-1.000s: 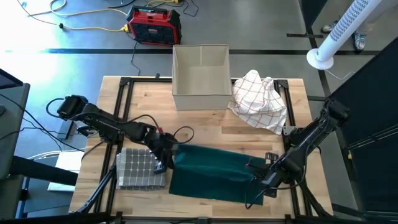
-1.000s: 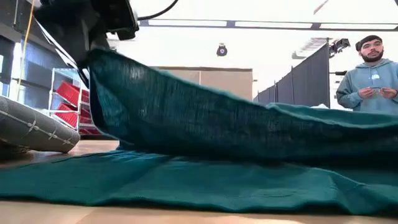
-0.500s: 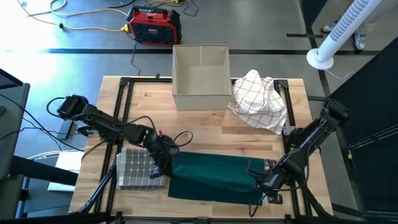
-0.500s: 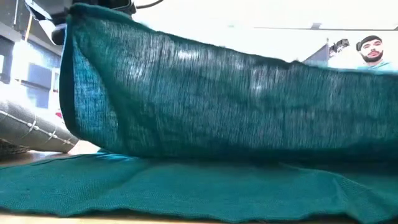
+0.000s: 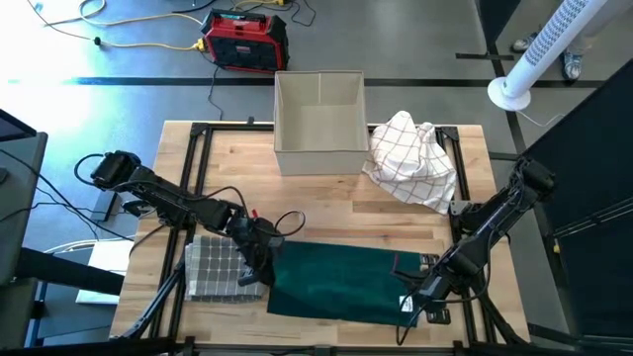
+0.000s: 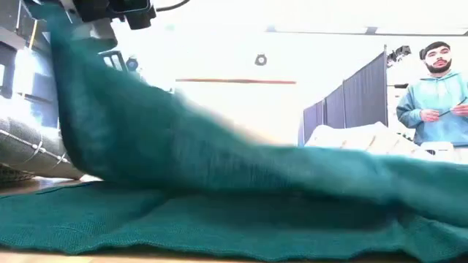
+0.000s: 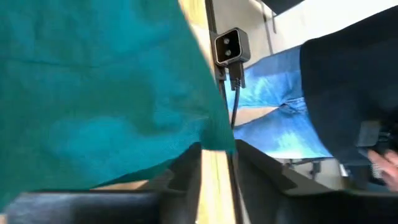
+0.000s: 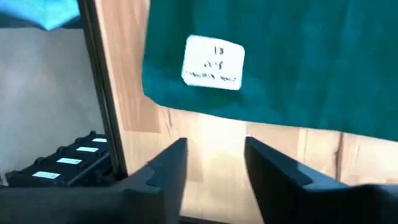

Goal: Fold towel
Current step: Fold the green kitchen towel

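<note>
A teal towel (image 5: 336, 282) lies near the table's front edge, folded over on itself. A white label (image 8: 213, 62) shows on its right end. My left gripper (image 5: 261, 265) is at the towel's left end, its fingers apart in the left wrist view, with a towel corner (image 7: 219, 144) at their tips. In the low view the towel's left part (image 6: 88, 109) still stands high under that gripper, blurred, while its right part lies low. My right gripper (image 5: 413, 297) is open just off the towel's right end, with bare wood between its fingers (image 8: 168, 168). My left gripper has the towel's corner (image 7: 219, 144) right at its fingertips. Wood shows in the gap between the fingers, and I cannot tell whether they touch the cloth.
A grey quilted folded cloth (image 5: 223, 267) lies just left of the towel. An open beige box (image 5: 318, 119) and a white checked cloth (image 5: 410, 158) are at the back. A person (image 6: 439, 95) stands beyond the table. The low camera (image 7: 231, 45) sits at the near edge.
Both grippers have moved toward the table's near edge, drawing the towel's raised edge over the layer on the table. The right part of that raised edge has dropped onto the lower layer; the left part is still up.
</note>
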Motion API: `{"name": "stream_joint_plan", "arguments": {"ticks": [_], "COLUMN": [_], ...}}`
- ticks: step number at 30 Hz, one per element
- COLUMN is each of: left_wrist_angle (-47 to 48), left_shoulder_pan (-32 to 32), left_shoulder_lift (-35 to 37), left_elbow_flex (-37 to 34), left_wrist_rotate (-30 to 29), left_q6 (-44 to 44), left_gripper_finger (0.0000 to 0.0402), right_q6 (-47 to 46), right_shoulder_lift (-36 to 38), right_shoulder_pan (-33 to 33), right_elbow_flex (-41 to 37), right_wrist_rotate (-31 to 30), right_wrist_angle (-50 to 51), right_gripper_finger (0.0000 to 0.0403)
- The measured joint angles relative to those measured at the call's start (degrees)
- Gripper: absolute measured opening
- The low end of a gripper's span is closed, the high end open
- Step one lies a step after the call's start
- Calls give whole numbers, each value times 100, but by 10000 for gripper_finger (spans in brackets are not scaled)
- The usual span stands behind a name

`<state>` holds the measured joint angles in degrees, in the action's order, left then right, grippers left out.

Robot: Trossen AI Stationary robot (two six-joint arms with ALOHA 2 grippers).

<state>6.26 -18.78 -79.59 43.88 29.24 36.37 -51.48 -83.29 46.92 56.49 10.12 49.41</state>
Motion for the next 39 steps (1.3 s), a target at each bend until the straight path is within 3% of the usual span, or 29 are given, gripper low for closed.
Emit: {"name": "stream_joint_plan", "arguments": {"ticks": [6,10,17,21,28,34,39], "left_wrist_angle": [245,480,675,697,686,721,728], "left_shoulder_pan": [12,81,358,670,918,1111,1499], "left_shoulder_lift": [15,7,-118,-414,-1376,-1839,-1766], "left_elbow_flex": [2,2,2,2,2,35,46], "left_wrist_rotate": [217,-226,-1331,-1369,-1137,-1003,-1496], "left_q6": [133,-401,-1706,-2005,-2345,-2349,-2294], "left_gripper_finger": [175,183,157,110,11,10,2], "right_q6": [-736,-1227,-2334,-2906,-3808,-4286,-4405], "right_shoulder_lift": [0,0,-2,-2,-2,-2,27], "right_shoulder_pan": [-84,-166,-362,-420,-462,-696,-1052], "right_elbow_flex": [2,-127,-819,-1335,-1878,-1888,-1882], "right_wrist_rotate": [-553,-1033,-1504,-1461,-1475,-1621,-1651], "right_wrist_angle": [255,64,-538,-1348,-2088,-1120,-157], "right_gripper_finger": [191,170,78,10,2,0,0]}}
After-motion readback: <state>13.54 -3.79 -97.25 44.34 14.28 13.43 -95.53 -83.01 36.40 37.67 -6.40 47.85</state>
